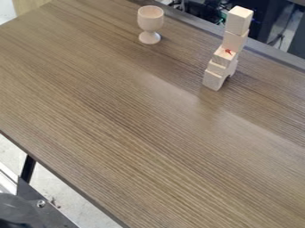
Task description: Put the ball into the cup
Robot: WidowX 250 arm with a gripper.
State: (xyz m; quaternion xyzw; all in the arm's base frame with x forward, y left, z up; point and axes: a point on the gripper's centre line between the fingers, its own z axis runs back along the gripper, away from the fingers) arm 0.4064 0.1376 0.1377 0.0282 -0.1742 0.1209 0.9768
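End effector: unable to tell whether apart, together or clamped.
Metal plate [51, 213]: lies outside the near edge; carries one bolt [40, 203], beside a dark rounded part [17, 211].
Black leg [27, 168]: extends below the near edge, above pale floor [83, 209].
Desk [119, 116]: has a brown wood-grain top; reflects light in front of the blocks.
Block stack [219, 69]: stands near the far edge, right of the cup; rises in steps to a top cube [239, 20]; bears a red mark [228, 51] midway.
Cup [150, 20]: stands upright on its foot, near the far edge.
Cables [179, 5]: lie beyond the far edge.
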